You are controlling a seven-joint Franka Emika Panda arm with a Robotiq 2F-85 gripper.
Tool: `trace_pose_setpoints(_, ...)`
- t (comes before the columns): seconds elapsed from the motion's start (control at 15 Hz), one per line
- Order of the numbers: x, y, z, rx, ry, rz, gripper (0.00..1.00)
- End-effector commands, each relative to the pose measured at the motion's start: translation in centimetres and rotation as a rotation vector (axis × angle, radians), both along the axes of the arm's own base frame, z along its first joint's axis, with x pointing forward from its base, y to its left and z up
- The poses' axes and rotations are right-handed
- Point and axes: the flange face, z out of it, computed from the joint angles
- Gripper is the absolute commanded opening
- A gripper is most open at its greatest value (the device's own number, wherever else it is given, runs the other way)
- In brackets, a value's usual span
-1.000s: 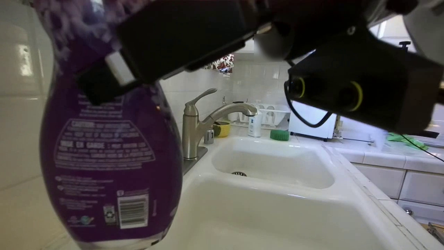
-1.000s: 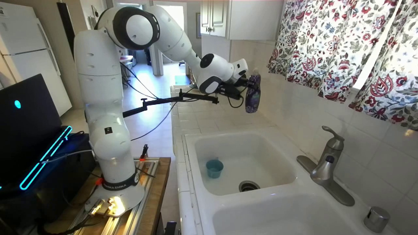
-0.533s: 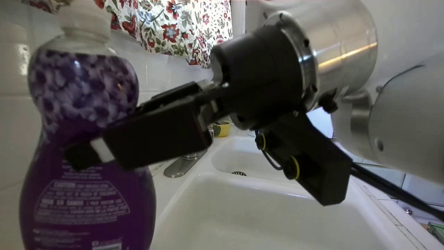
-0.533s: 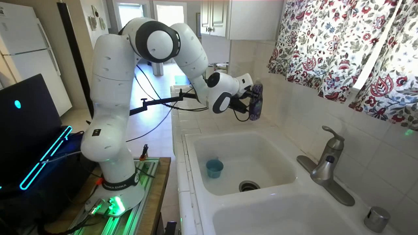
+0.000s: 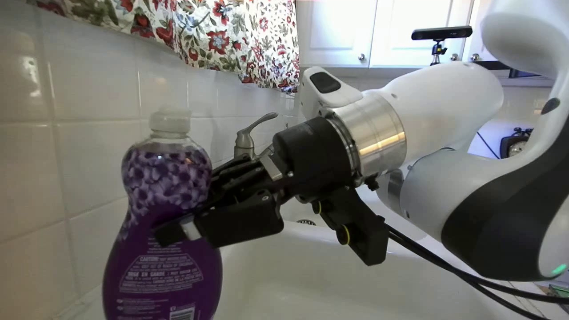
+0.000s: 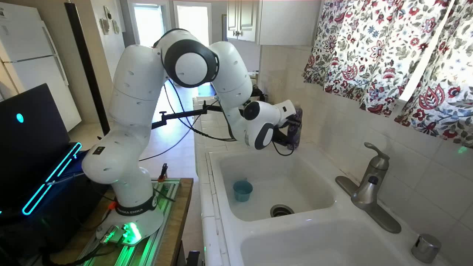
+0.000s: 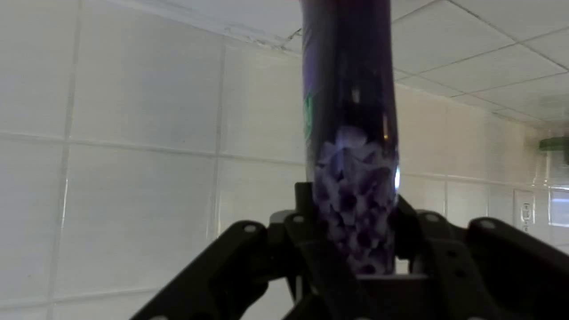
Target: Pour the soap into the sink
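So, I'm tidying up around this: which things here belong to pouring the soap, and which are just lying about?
Belongs to the job:
soap bottle, held
claw, shut on the soap bottle
sink, where it should be poured

Just around:
blue cup, inside the sink
black laptop
floral curtains, hanging

Tall white two-door refrigerator (image 6: 35, 74); open, cyan-lit black laptop (image 6: 29, 147); round teal cup (image 6: 242, 191); floral-printed white fabric curtains (image 6: 384, 62); white panelled wall cabinet (image 6: 273, 22).

Rm mostly free over sink (image 6: 292, 224); faucet (image 6: 370, 184) & tiled wall (image 6: 421, 173) block back, cup (image 6: 242, 191) in 1 basin (image 6: 281, 173).
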Motion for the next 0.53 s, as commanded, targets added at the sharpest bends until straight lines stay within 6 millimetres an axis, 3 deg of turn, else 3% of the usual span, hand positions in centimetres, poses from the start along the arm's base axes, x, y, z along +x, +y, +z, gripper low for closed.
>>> trace_pose_setpoints(0.0, 1.1, 0.9, 0.7, 0.024, -0.033, 0.063, 0.15)
trace_pose_setpoints(0.47, 1.5, 4.5, 2.0, 0.015, -0.052, 0.193, 0.15)
